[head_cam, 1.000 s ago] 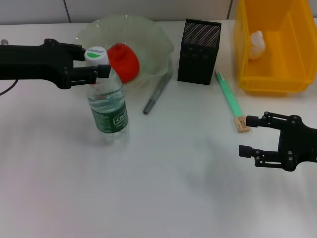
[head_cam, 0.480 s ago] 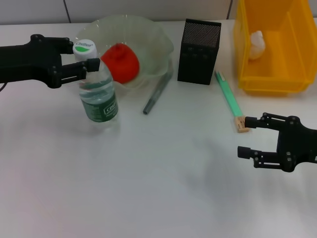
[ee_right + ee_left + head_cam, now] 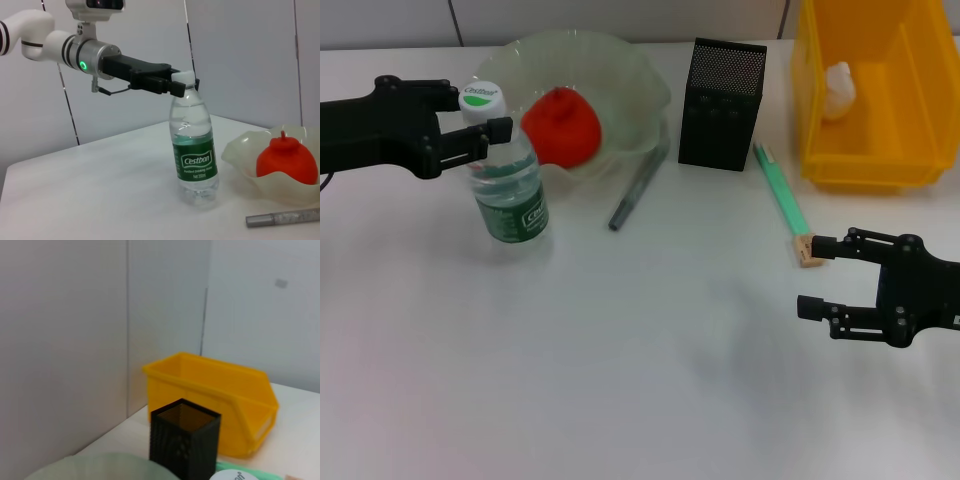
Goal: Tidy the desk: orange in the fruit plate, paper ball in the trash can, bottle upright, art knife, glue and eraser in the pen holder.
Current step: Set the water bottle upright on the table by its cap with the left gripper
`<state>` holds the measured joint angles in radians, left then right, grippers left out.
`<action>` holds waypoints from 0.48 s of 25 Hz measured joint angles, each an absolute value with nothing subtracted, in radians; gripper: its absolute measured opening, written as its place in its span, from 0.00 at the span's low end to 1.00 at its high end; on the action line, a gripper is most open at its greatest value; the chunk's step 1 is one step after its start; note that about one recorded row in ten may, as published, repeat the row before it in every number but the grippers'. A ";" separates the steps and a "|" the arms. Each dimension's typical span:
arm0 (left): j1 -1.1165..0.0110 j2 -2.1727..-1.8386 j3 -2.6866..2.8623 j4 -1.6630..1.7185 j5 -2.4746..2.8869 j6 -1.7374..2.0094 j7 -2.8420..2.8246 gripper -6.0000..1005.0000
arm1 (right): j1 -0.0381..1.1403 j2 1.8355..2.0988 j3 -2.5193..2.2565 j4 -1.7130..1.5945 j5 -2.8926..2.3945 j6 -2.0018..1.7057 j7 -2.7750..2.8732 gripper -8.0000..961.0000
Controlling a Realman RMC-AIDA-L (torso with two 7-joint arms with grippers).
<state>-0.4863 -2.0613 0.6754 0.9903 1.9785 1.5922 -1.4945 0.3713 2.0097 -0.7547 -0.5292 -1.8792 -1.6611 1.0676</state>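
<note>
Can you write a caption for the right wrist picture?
Left gripper holds the upright bottle by its neck, beside the orange in the fruit plate.

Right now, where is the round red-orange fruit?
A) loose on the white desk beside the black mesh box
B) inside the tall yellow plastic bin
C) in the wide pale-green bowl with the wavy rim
C: the round red-orange fruit sits inside the wide pale-green bowl with the wavy rim, behind the clear plastic water bottle.

Beside the clear glossy plastic bottle (image 3: 508,190), the fruit plate (image 3: 630,85) looks translucent and smooth, the pen holder (image 3: 722,104) black metal mesh, the trash can (image 3: 920,120) shiny yellow plastic.
</note>
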 joint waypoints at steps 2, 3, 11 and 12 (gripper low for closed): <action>-0.486 -2.059 0.675 0.971 1.979 1.562 -1.494 0.44 | 0.371 2.011 -0.755 -0.528 -1.879 -1.661 1.068 0.81; -0.486 -2.059 0.675 0.967 1.978 1.548 -1.494 0.44 | 0.371 2.011 -0.755 -0.528 -1.879 -1.661 1.068 0.81; -0.480 -2.060 0.675 0.959 1.979 1.519 -1.483 0.44 | 0.371 2.011 -0.755 -0.528 -1.879 -1.661 1.068 0.81; -0.480 -2.060 0.675 0.957 1.979 1.517 -1.481 0.45 | 0.371 2.011 -0.755 -0.528 -1.879 -1.661 1.068 0.81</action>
